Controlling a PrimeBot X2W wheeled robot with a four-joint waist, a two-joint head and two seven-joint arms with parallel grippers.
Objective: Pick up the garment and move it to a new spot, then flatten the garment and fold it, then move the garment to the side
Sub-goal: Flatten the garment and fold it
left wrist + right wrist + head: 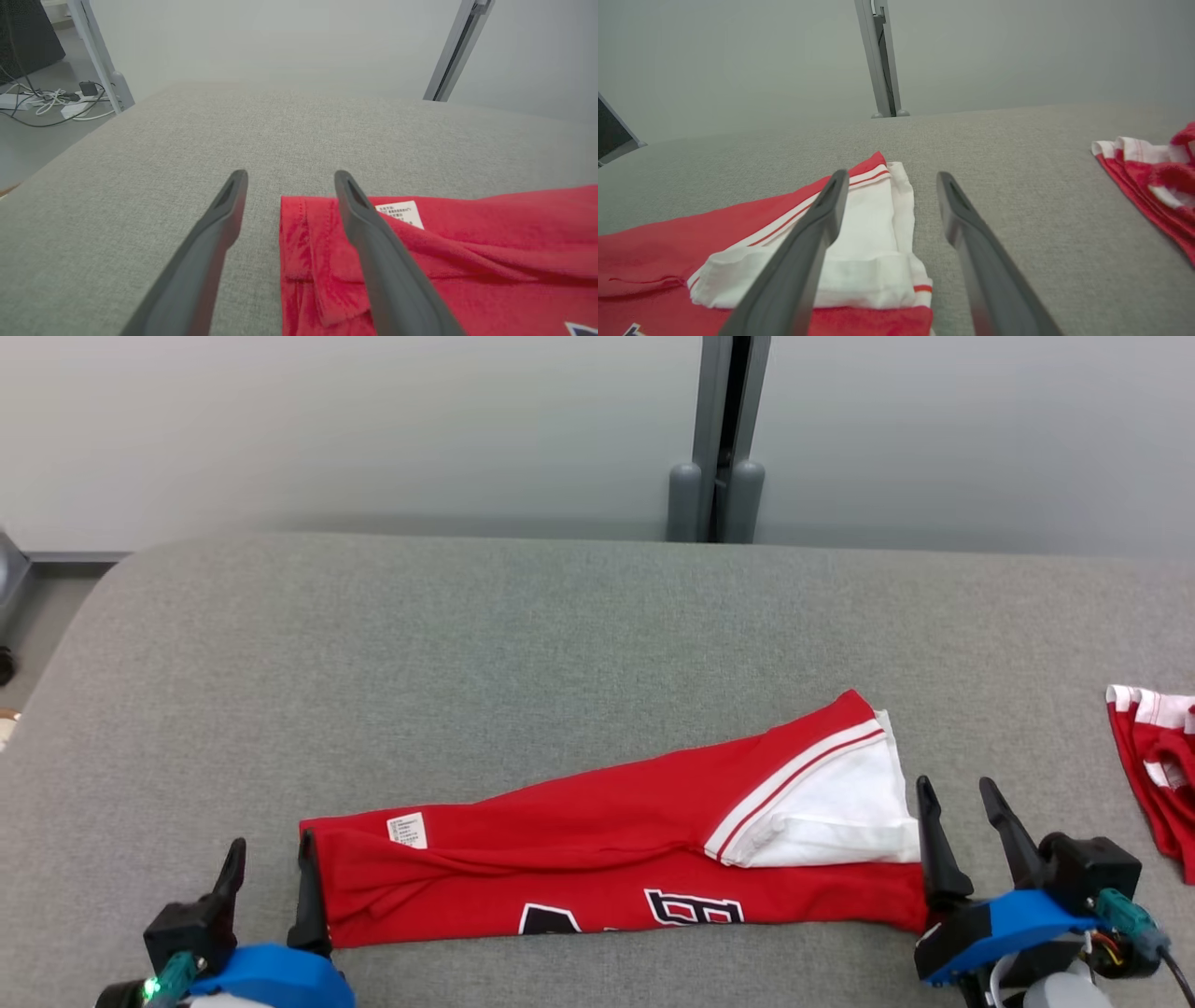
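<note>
The red garment (607, 859) lies folded into a long strip near the front of the grey table (560, 644), with a white label near its left end and a white sleeve panel folded over its right end. My left gripper (271, 845) stands open at the strip's left end. In the left wrist view one finger of the left gripper (289, 175) lies over the cloth (467, 261) and the other over bare table. My right gripper (956, 786) is open at the right end. In the right wrist view one finger of the right gripper (893, 175) crosses the white panel (873, 224).
Another red and white garment (1153, 756) lies crumpled at the table's right edge, also seen as a heap (1153, 186). A grey post (719, 476) stands behind the table. Cables (56, 100) lie on the floor beyond the table's rounded left corner.
</note>
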